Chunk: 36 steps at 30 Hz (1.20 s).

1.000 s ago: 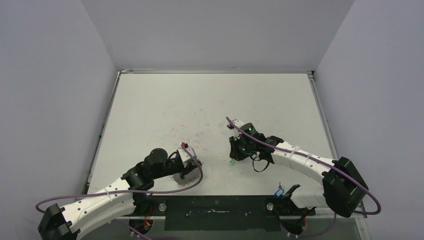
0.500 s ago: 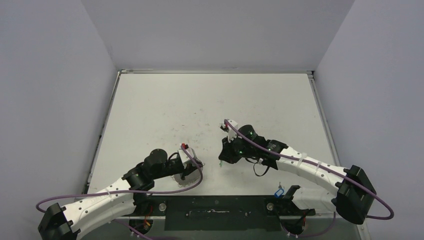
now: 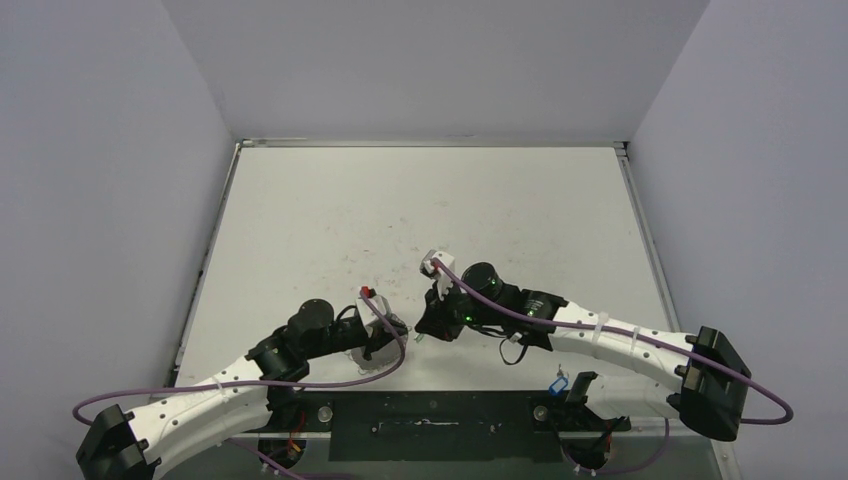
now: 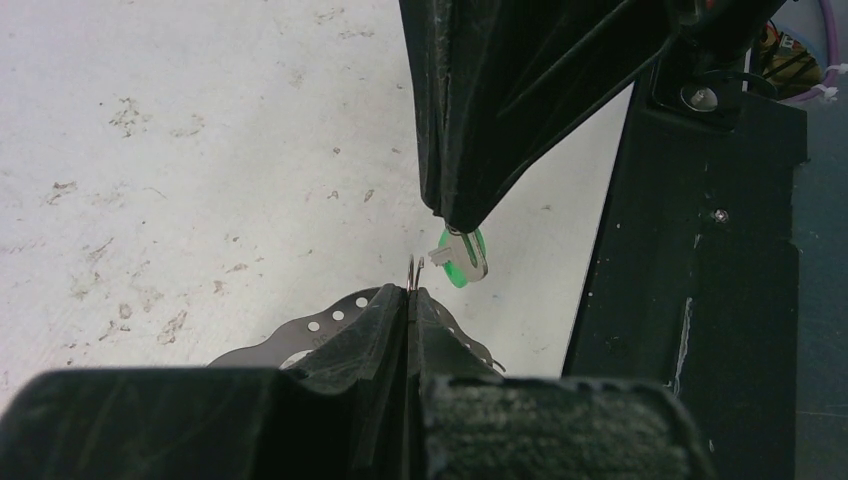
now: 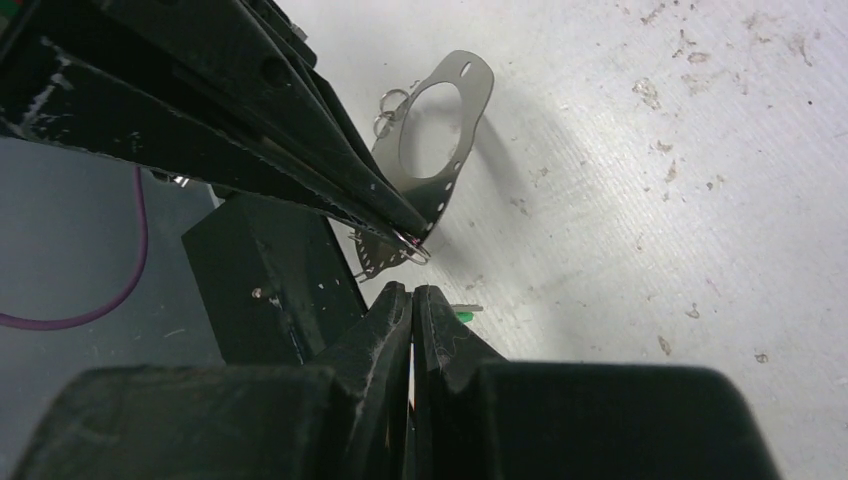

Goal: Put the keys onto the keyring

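Lying nearest of all, the blue key (image 3: 558,383) sits on the black plate (image 3: 430,425) at the near edge, by the foot of the right arm (image 3: 600,335). It is in the same spot as a second ago. A little farther in, the left arm (image 3: 220,395) has not moved. Its jaws are pressed together on the keyring (image 4: 330,325), pinching a small wire loop (image 4: 413,268) at its top. The grey band with little holes curves away below them, over the tabletop (image 3: 420,200). Just to the right of that loop is the green key (image 4: 462,262). The right jaws are shut tight on it, and only the green tag and a bit of metal stick out from the tips. A second ago the right jaws and the green key were well apart from the left jaws, farther right and a bit farther back. Now they have slid left and nearer, so the two sets of tips are almost nose to nose. I cannot tell if the green key touches the keyring. The far part of the tabletop is white with small grey marks.
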{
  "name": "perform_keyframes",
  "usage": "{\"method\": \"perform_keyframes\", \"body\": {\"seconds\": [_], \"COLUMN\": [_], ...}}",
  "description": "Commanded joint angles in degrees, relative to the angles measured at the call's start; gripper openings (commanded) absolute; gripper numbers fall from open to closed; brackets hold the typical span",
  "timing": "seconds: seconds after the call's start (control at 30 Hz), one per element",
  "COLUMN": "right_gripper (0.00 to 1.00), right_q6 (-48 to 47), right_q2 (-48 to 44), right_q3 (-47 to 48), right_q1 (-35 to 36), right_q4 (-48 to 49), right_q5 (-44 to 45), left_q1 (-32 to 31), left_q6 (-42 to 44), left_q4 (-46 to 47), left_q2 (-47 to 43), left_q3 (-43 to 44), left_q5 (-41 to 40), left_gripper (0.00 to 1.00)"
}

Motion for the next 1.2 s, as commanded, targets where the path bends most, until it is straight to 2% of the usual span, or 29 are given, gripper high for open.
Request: {"method": "perform_keyframes", "body": {"seconds": [0.0, 0.5, 0.8, 1.17], "right_gripper": [0.0, 0.0, 0.0, 0.0], "right_q6": [-1.0, -1.53, -1.1, 0.14], "right_q2": [-0.61, 3.24, 2.49, 2.98], "right_q3": [2.88, 5.3, 5.49, 6.46], "right_q1": [1.27, 3.0, 3.19, 3.26], "right_q4": [4.38, 3.77, 1.9, 0.19], "right_q5": [0.34, 1.84, 8.37, 11.51], "left_q1": [0.11, 0.07, 0.11, 0.14], "left_q6": [-1.77, -1.96, -2.03, -2.03], "left_q4": [4.99, 5.3, 4.74, 4.39], "left_q2": [0.17, 0.42, -0.05, -0.08], "left_q3": [0.13, 0.04, 0.04, 0.46], "left_q5": [0.41, 0.88, 0.96, 1.05], "left_gripper": [0.0, 0.0, 0.0, 0.0]}}
